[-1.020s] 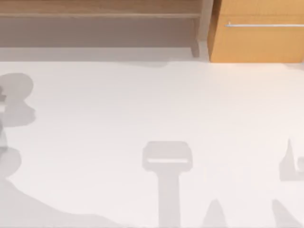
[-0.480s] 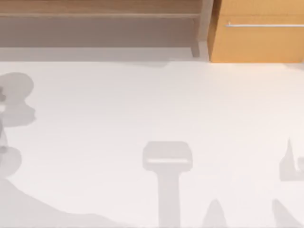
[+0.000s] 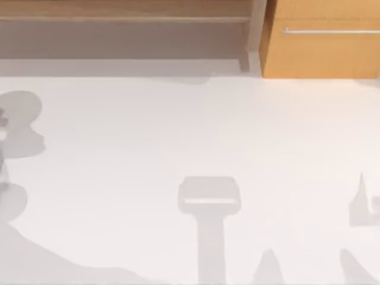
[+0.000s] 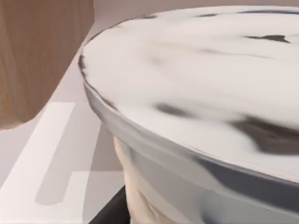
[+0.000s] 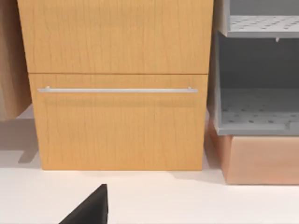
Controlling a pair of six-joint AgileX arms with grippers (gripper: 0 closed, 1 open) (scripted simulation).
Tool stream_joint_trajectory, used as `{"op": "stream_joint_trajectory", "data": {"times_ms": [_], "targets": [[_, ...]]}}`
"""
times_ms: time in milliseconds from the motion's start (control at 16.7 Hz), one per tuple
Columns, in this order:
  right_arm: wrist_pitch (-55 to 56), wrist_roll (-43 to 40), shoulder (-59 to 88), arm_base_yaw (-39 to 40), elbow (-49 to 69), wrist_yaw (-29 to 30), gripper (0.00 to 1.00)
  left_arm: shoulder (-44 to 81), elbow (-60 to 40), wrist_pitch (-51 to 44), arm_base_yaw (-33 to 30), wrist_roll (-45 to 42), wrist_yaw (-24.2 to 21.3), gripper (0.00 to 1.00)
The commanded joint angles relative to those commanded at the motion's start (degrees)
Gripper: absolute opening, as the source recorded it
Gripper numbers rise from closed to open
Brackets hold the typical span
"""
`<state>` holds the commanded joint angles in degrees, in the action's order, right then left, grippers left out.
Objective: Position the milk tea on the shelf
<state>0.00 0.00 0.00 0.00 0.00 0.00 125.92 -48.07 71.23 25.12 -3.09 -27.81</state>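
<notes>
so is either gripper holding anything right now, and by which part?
Cannot be told. The milk tea cup sits right under the left wrist camera, lid up, but only one finger is visible there, against the cup's side.

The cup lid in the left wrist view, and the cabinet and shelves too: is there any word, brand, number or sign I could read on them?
None can be read.
Milk tea: its white lid carries dark smears, too blurred to tell whether they are lettering.
Cabinet: plain wood with a silver handle, no text.
Shelf: bare board, no text.
Grey racks: only small holes, no marks.
</notes>
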Motion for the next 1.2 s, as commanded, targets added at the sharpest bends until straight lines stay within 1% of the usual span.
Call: {"op": "stream_joint_trajectory", "data": {"times_ms": [360, 720, 960, 1200], "targets": [[0.0, 0.0, 0.0, 0.0, 0.0, 0.0, 1.0, -1.89, 0.08, -1.82, 0.0, -0.02, 0.02, 0.0], [0.0, 0.0, 0.0, 0.0, 0.0, 0.0, 1.0, -2.27, -0.38, -1.58, 0.02, -0.02, -0.05, 0.0], [0.0, 0.0, 0.0, 0.0, 0.0, 0.0, 1.0, -6.41, -0.98, -1.86, -0.17, 1.16, -0.9, 0.0], [0.0, 0.0, 0.0, 0.0, 0.0, 0.0, 1.0, -11.39, -1.16, -4.29, -0.86, 3.25, -1.93, 0.0]]}}
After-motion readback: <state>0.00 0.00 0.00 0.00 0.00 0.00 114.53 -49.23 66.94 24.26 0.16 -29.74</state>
